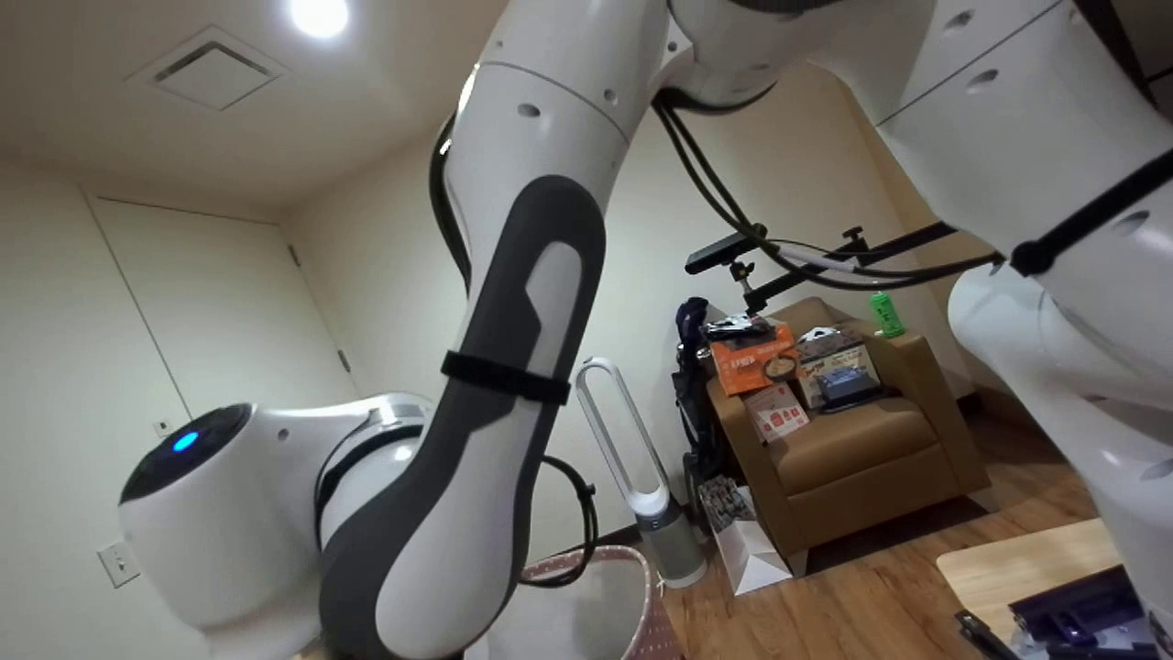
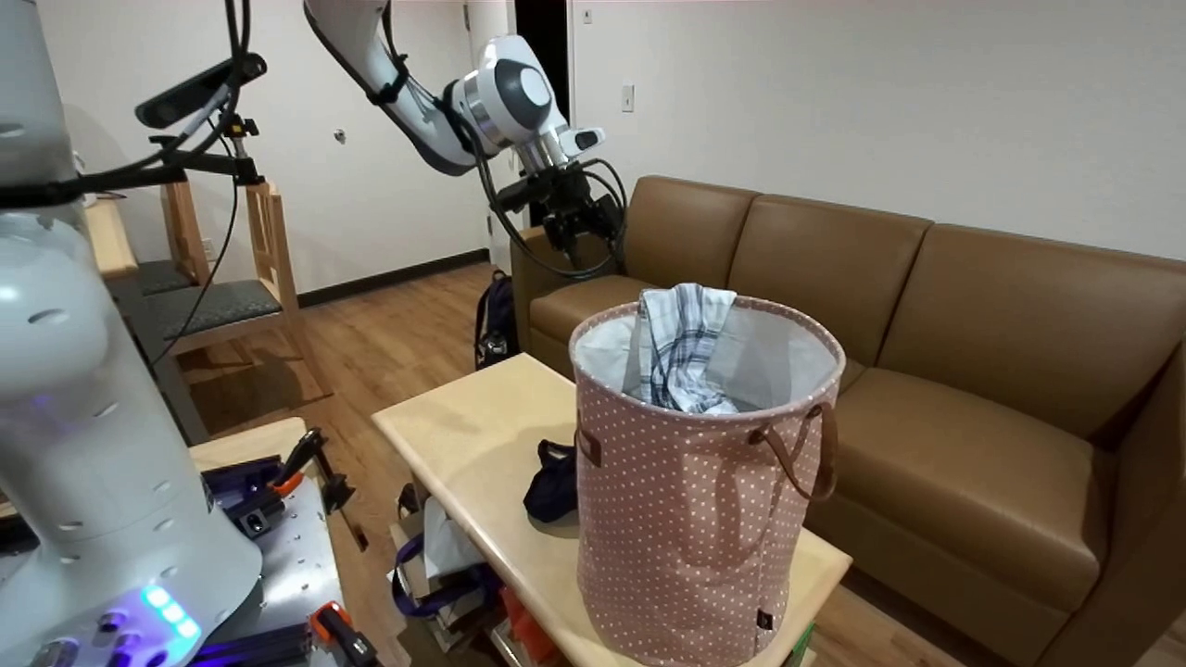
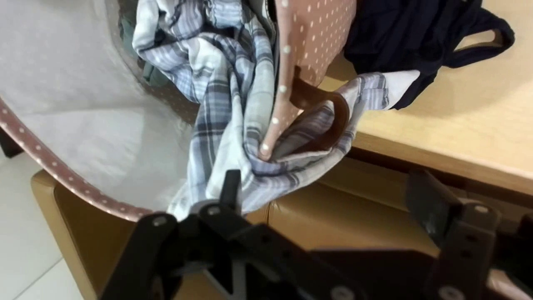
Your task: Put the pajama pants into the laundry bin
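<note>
- Nearest, bottom of the wrist view: the gripper (image 3: 330,192) is hovering with its fingers (image 3: 431,204) spread wide, gripping nothing. The finger at left is overlapping plaid cloth; contact, cannot tell.
- Just ahead, frame centre: the pajama pants (image 3: 227,106) are straddling the rim of the laundry bin (image 3: 62,173), their length running inside from top centre down to a fold; one loose end is hanging outside, bending toward upper right.
- Fold and loose end are lying up-frame of the finger gap, the fold nearer the finger at left. Next move is probably calling for closing there and lifting leftward, over the rim.
- A brown handle (image 3: 342,114) is lapping across the loose end: possible snag.
- Upper right: a dark garment (image 3: 399,37) is resting on the table (image 3: 479,129).
- Farthest: a brown sofa (image 2: 1001,454) is filling the right of an exterior view.
</note>
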`<state>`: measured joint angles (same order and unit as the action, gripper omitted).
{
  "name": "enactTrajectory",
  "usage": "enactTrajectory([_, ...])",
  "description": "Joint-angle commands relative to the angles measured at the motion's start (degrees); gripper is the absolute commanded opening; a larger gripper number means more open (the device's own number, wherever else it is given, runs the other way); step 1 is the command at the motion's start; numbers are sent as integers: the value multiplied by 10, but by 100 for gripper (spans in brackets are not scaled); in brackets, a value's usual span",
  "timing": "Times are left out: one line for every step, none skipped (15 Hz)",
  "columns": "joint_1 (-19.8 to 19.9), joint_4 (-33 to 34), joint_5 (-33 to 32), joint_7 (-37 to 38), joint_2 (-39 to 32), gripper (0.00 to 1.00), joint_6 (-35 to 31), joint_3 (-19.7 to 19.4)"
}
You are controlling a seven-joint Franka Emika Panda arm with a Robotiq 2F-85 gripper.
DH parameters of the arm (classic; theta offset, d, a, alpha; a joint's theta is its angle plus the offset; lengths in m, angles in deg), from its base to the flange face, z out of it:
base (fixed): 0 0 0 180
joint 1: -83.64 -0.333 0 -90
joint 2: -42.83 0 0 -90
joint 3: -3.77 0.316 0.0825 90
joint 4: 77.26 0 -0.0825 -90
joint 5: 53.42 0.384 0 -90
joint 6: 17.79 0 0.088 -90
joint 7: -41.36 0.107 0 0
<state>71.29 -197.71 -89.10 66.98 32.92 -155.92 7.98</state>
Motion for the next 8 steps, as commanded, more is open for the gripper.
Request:
enactTrajectory([-6,4,-5,6,-7,100,2,2])
enactTrajectory([-8,4,-4,6,-9,100,2,2])
enactTrajectory([-16,14,-44,28,-14,100,36,-6])
enactTrajectory([-24,30,-82,35,-28,100,73,-10])
enactTrajectory([-28,43,-108,34,-41,100,96,-7])
enactTrajectory([-34,57,-134,38,-54,100,125,-3])
enactTrajectory([-40,69,-158,40,-66,100,148,1])
enactTrajectory([-45,82,-171,31,-80,100,165,7])
